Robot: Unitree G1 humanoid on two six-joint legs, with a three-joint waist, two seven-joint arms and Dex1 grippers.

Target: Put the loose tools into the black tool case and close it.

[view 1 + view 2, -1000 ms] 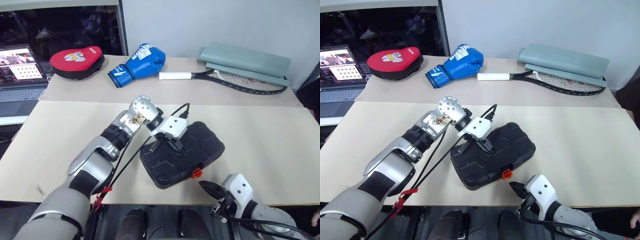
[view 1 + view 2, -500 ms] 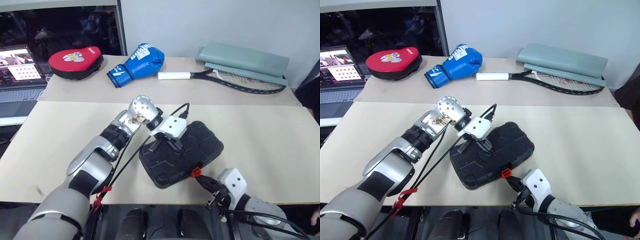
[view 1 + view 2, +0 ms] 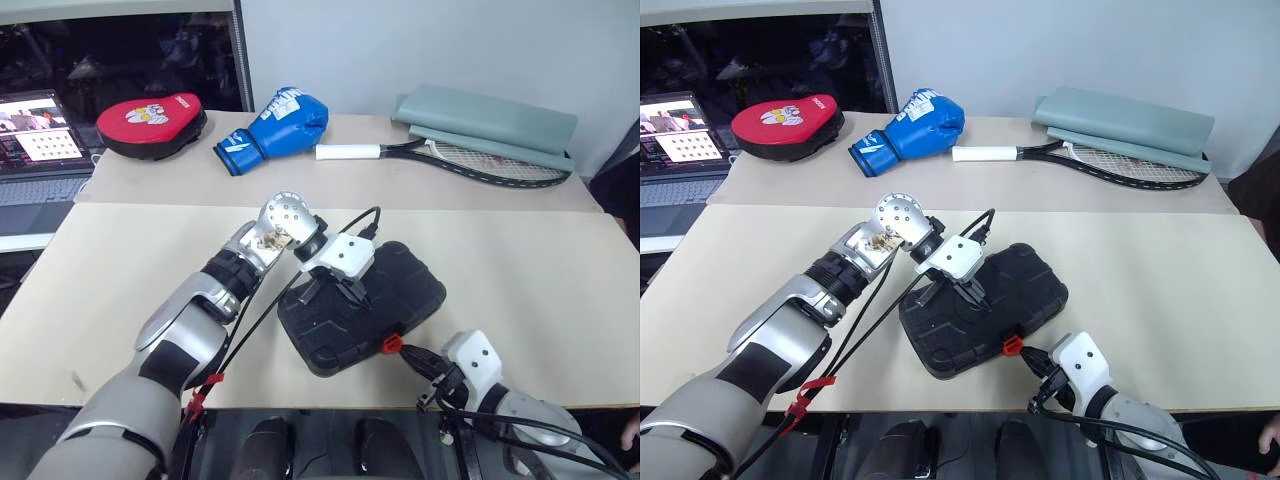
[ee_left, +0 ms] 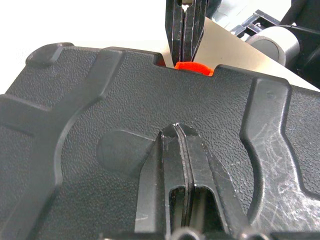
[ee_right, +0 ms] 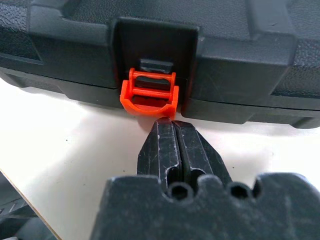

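on near table: black tool case point(image 3: 360, 310) lid down; no writing legible; left fingers point(image 4: 177, 165) pressed together, right fingers point(image 5: 172, 150) too.

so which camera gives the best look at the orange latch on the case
The right wrist view: the orange latch sits close and head-on, just past the shut right gripper. The left wrist view catches only its top edge; the eye views show a small orange spot.

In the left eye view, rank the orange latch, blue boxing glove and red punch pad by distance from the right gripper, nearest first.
1. Small orange latch on the black moulded tool case: at the shut fingertips of the right gripper.
2. Blue boxing glove: on the far table, towards the left.
3. Red-and-black punch pad: far table, further left.
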